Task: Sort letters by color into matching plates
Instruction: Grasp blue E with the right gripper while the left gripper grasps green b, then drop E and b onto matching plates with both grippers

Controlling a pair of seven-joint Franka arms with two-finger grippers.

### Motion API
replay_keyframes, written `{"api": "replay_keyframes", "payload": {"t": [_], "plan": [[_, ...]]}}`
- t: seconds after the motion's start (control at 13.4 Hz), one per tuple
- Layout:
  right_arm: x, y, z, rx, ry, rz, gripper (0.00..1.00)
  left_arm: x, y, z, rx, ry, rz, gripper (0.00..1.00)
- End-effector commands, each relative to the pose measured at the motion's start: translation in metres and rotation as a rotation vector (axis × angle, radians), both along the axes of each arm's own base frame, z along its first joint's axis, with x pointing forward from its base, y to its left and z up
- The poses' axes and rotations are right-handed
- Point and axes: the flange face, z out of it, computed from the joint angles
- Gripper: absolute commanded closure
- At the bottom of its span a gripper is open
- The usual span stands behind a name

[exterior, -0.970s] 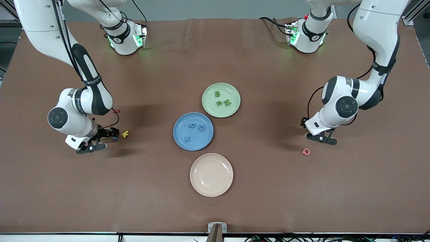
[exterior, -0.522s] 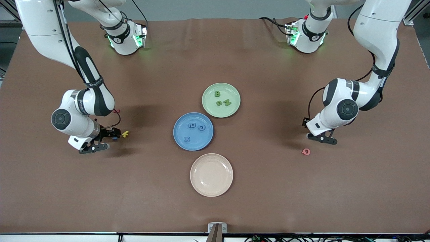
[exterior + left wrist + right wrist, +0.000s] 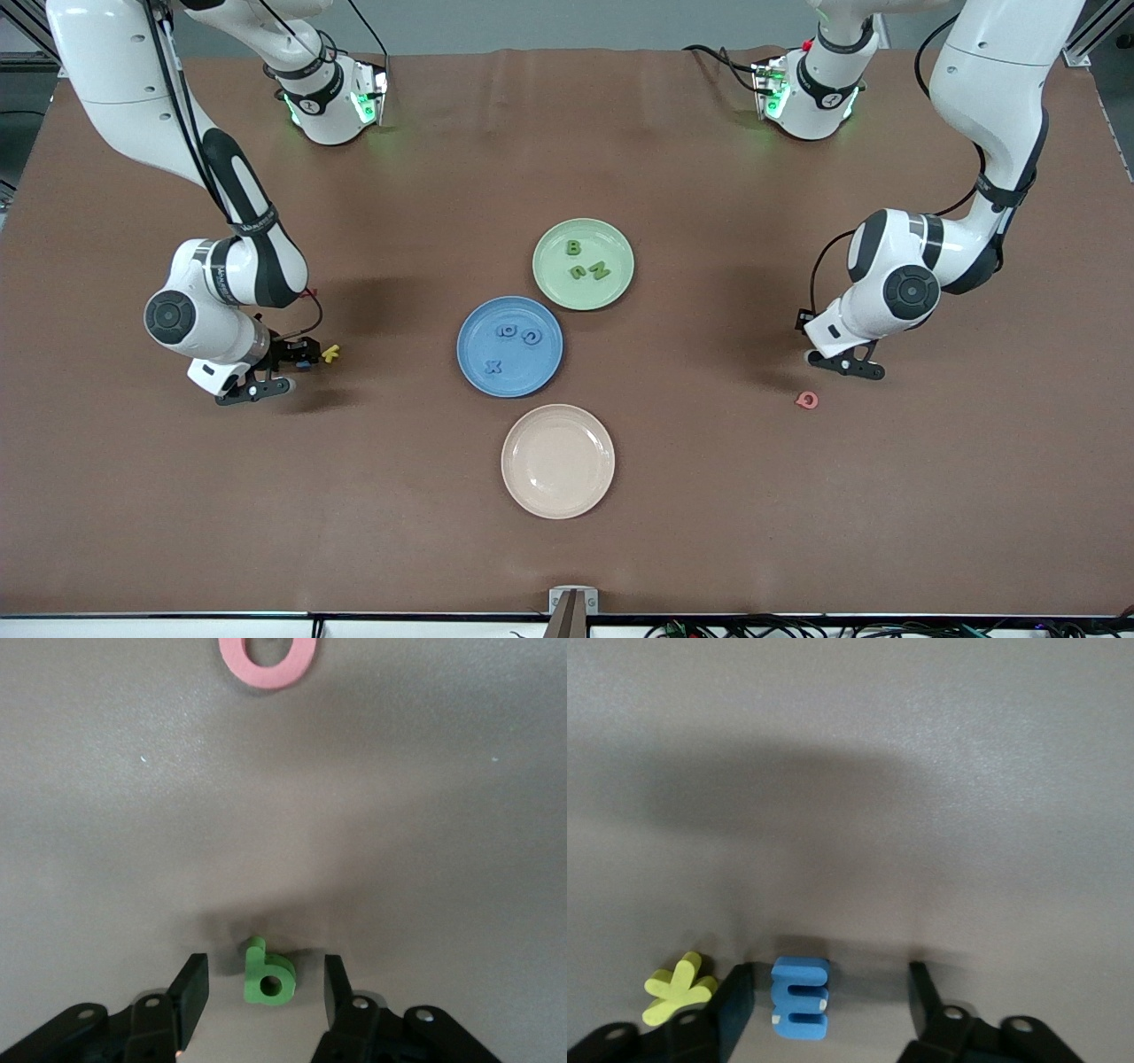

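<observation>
Left gripper (image 3: 266, 988): low over the counter (image 3: 709, 496), jaws apart astride a green letter (image 3: 267, 974), not touching. Right gripper (image 3: 831, 997): jaws apart around a blue letter (image 3: 800, 996), yellow letter (image 3: 675, 987) beside.

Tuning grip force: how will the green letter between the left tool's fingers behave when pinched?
The green letter looks thick and matte like foam, so probably light and slightly squashy. Lying flat, it shouldn't roll, but may slide or twist if one finger of the open left tool touches first.
</observation>
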Motion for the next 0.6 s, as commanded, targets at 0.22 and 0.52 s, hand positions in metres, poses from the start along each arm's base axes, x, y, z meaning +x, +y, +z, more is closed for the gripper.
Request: {"api": "replay_keyframes", "payload": {"t": [0.22,0.52], "plan": [[-0.0018,0.0019,-0.0007,0.004,-0.005,0.011,0.56,-0.0065,0.0097,-0.0019,0.006,0.004,0.002,0.42],[-0.0011,0.0020,-0.0001,0.004,-0.007,0.011,0.69,-0.0067,0.0103,-0.0048,0.004,0.004,0.004,0.59]]}}
